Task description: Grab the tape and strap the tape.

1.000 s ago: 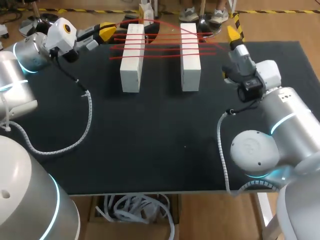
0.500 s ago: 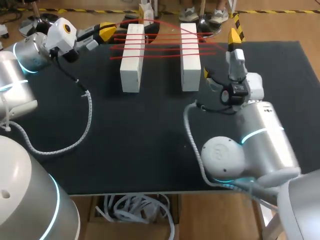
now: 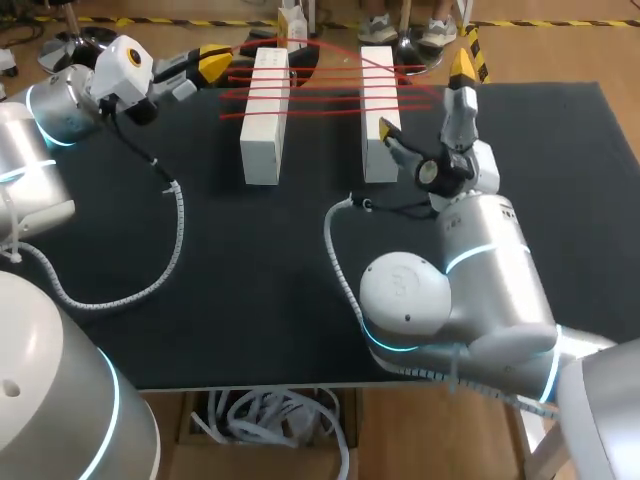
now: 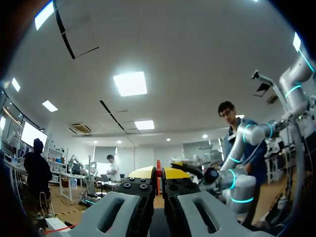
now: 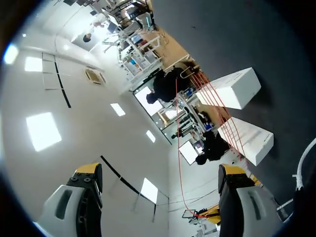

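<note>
Across the far part of the black-topped table (image 3: 250, 260), two white oblong blocks stood side by side, well apart: the left white block (image 3: 265, 115) and the right white block (image 3: 378, 100). Thin red tape (image 3: 320, 92) ran over both in several near-parallel strands, block to block, w/ the ends sticking out past each one.

The robot's left gripper (image 3: 215, 63) sat at the table's far-left edge, just beside the left block, at the tape's left end. Per the left wrist view, the left gripper (image 4: 158, 174) was narrow, its yellow tips pressed together w/ a sliver of red tape (image 4: 158, 168) pinched between them from both sides.

The right gripper (image 3: 423, 97) was by the right block, fingers spread wide. One yellow tip was just beside that block's near-right corner, the other up at the table's far edge, past the tape's right ends. Whether either finger touched the tape couldn't be told from the head view.

The right wrist view showed the right gripper (image 5: 160, 170) wide apart w/ nothing held. Ahead of it lay both blocks (image 5: 229, 89) w/ red strands (image 5: 212, 98) across them.

A grey ribbed cable (image 3: 170, 240) hung off the left arm onto the table.
</note>
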`<action>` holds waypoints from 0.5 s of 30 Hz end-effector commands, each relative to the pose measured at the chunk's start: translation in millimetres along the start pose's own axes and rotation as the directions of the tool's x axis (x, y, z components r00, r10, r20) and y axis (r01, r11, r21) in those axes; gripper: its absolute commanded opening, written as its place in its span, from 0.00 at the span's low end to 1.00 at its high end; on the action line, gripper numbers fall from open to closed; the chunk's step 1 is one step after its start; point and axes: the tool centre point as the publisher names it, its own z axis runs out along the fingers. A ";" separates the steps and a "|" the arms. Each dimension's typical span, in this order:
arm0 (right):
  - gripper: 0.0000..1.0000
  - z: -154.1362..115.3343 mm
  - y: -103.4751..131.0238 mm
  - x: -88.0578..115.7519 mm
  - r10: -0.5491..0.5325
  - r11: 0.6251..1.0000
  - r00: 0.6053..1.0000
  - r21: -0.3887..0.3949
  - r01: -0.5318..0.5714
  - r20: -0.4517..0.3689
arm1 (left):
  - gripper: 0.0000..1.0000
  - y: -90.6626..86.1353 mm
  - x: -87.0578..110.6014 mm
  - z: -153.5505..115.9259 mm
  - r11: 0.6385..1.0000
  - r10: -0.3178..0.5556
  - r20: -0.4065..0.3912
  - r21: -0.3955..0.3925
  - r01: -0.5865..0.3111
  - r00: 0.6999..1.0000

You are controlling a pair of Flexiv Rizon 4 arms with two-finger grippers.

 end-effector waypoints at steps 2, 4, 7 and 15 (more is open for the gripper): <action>1.00 -1.1 -5.7 18.7 -0.048 0.955 0.985 -0.282 0.093 0.163 | 0.00 0.7 0.1 -0.3 1.000 0.002 -0.001 0.001 -0.002 1.000; 1.00 -0.6 -6.1 20.2 -0.067 0.950 0.983 -0.291 0.115 0.168 | 0.00 0.7 0.1 -0.3 1.000 0.002 -0.001 0.001 -0.002 1.000; 1.00 0.9 -3.5 20.7 -0.059 0.945 0.983 -0.308 0.111 0.174 | 0.00 0.7 0.1 -0.3 1.000 0.002 -0.001 0.001 -0.002 1.000; 1.00 7.7 10.5 12.2 -0.151 0.941 0.976 -0.280 0.190 0.154 | 0.00 0.7 0.1 -0.3 1.000 0.002 -0.001 0.001 -0.002 1.000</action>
